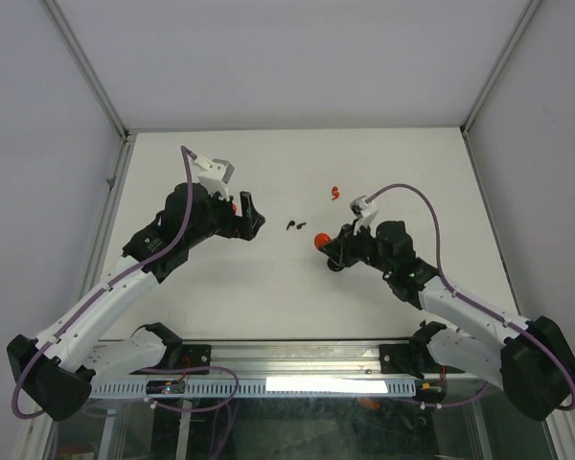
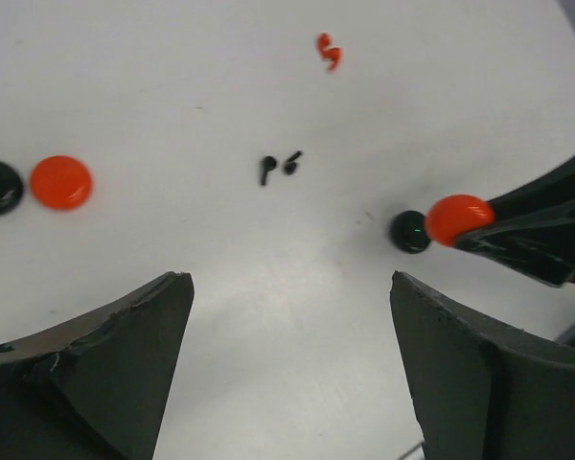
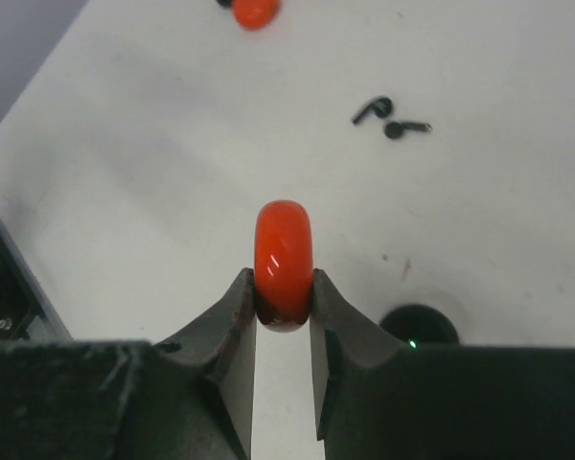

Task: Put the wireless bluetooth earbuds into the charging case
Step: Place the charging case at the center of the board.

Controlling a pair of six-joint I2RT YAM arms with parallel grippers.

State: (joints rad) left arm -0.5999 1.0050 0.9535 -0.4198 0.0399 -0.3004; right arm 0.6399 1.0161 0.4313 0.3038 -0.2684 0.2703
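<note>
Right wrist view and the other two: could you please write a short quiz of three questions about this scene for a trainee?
1. True or false: the right hand is shut on a red round plastic disc that is held up above the table.
2. How many small black curved plastic earbuds lie on the white table? A: one. B: two. C: four.
3. Fill in: the fingers of the left hand are ____ (open or shut).

Key: 1 true; 2 B; 3 open.
</note>
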